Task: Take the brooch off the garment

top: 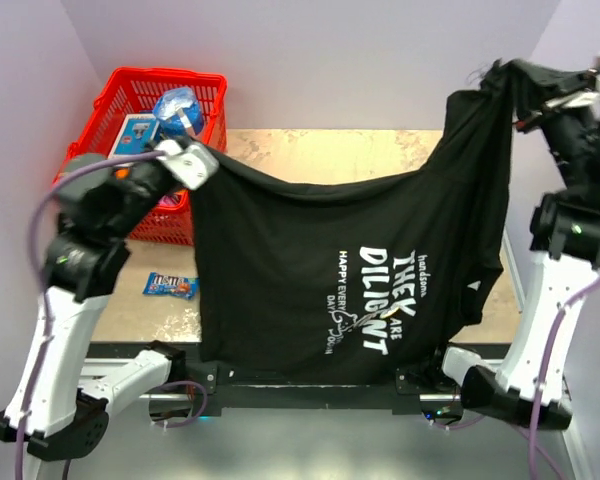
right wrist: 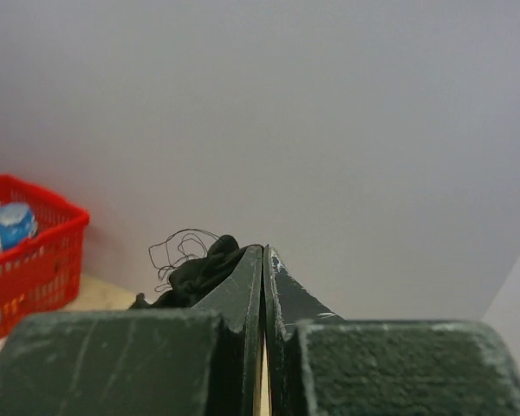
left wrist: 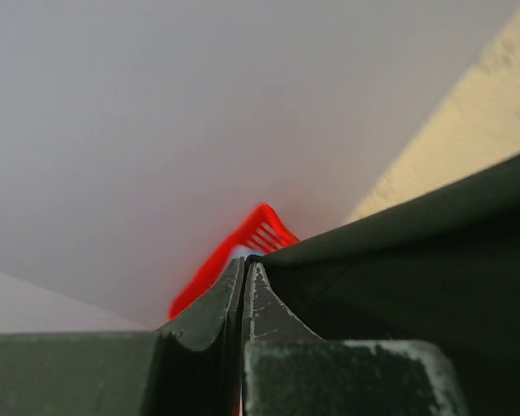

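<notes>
Garment (top: 310, 250): black T-shirt with white lettering, held up and stretched across the worktop (top: 310, 150), lower edge hanging at the near edge. Left claw (top: 202, 155) clenched on one top corner of the cloth, toward the far-left corner. Right claw (top: 510, 80) clenched on bunched cloth, higher, above the far-right corner. Red basket (top: 140, 110) in the far-left corner. Blue candy packet (top: 170, 286) by the left edge.

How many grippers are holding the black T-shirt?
2. The left gripper pinches the black fabric T-shirt near the red plastic basket; the right gripper pinches its higher corner.
</notes>
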Robot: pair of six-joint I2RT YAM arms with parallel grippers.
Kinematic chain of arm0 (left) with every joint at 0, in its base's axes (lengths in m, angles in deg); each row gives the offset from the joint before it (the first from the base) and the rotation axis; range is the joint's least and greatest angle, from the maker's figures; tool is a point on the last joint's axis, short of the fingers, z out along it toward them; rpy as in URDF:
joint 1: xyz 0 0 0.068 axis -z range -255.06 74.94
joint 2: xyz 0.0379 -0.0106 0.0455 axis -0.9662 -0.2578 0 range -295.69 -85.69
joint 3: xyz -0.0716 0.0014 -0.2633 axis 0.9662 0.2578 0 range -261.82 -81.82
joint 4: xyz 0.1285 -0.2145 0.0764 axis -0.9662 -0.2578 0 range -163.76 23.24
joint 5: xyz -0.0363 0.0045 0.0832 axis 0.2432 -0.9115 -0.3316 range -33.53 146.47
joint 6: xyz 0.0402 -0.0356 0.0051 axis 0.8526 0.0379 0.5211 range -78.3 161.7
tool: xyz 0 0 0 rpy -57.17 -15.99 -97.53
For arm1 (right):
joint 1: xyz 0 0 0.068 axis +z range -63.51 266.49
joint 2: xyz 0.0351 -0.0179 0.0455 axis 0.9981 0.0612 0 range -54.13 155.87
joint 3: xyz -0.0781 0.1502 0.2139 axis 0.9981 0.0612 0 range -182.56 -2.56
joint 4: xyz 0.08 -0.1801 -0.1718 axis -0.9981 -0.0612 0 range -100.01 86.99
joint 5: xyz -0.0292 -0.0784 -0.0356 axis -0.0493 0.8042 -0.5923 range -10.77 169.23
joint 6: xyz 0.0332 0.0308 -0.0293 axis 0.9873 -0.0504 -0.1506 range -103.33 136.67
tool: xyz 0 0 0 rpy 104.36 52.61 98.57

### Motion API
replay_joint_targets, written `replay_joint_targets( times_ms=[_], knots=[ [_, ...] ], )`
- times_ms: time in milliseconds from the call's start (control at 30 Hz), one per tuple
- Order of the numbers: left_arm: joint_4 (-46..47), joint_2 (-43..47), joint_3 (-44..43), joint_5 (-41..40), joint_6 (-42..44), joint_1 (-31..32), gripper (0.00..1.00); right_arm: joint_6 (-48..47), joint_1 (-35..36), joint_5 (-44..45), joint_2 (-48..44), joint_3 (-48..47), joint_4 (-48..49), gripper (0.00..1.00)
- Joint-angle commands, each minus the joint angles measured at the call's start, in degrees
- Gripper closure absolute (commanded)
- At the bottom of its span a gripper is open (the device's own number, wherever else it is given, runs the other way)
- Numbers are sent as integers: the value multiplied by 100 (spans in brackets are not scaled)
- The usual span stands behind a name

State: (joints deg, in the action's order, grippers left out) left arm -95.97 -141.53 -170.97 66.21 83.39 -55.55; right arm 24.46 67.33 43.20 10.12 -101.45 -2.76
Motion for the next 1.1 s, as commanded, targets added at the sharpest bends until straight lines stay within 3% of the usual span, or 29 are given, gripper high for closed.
replay_joint_targets(
  times_ms=[0, 100, 267, 433, 667, 1067],
  knots=[
    [267, 3, 1421, -113, 496, -26, 100, -222, 429, 200, 394, 941, 108, 100],
    [503, -252, 2275, -68, 690, -26, 100, -934, 842, 421, 745, 1407, -8, 100],
    [952, -1321, 2692, -279, 928, -35, 100, -1605, 1414, 983, 1703, 1750, -148, 100],
    [1216, -2246, 2323, 106, 1043, -35, 100, -1710, 1503, 1300, 3081, 1426, -51, 100],
    [996, -3774, 1831, 494, 858, -35, 100, -2115, 1757, 1572, 4260, 434, -113, 100],
    [1866, -5824, 241, -762, 761, -96, 100, -2106, 2048, 2056, 6195, -1526, -306, 100]
  ],
)
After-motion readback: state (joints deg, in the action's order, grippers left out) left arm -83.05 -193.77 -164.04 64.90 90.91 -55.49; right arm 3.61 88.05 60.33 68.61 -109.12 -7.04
